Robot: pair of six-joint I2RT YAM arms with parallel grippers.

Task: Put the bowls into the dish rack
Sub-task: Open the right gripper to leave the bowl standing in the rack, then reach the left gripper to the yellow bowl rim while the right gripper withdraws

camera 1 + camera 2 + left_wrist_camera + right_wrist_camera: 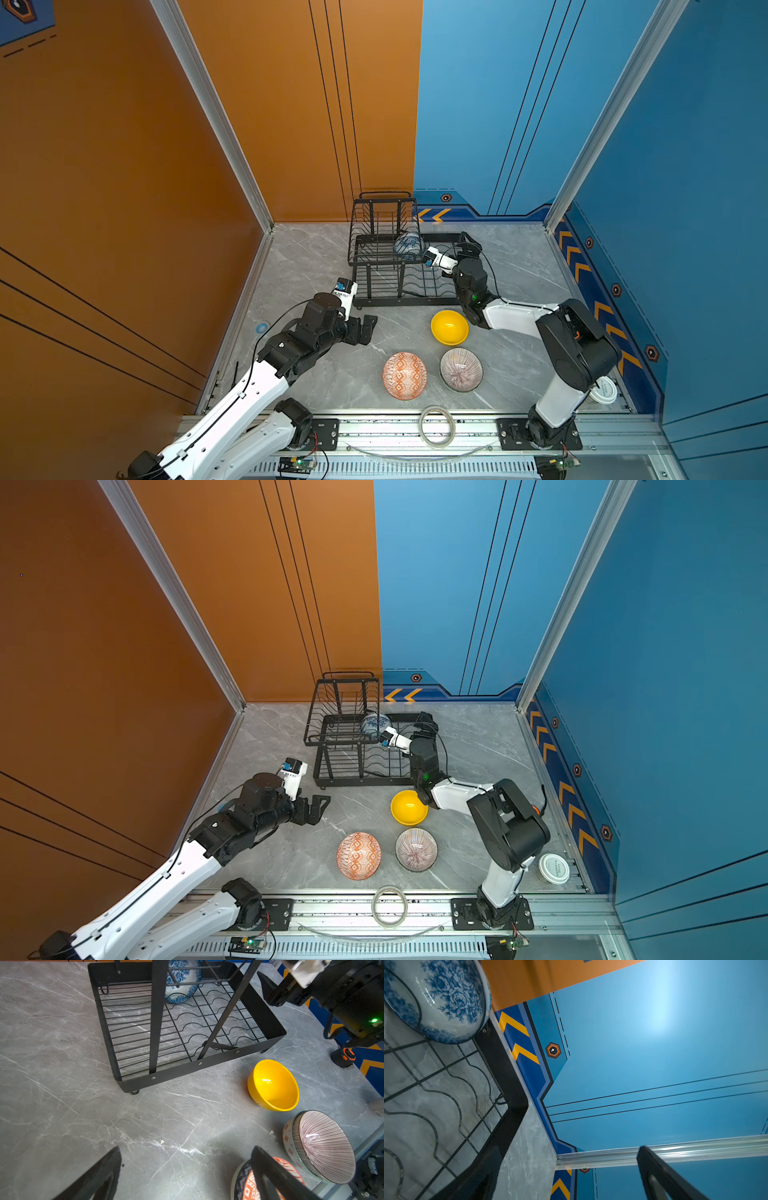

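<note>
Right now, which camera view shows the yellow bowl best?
The left wrist view: the yellow bowl is close, whole and unblocked on the table. In both top views the bowl looks much smaller. The right wrist view does not show it.

You have a black rack (176, 1071), blue-white floral bowl (407, 243), yellow bowl (449, 327), orange-white diamond bowl (404, 375) and pinkish striped bowl (461, 369).

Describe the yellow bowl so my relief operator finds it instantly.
Start at the black wire dish rack. Just in front of its right end sits the glossy yellow round bowl. Unlike the orange-white diamond bowl and pinkish striped bowl nearer the front, it is unpatterned.
</note>
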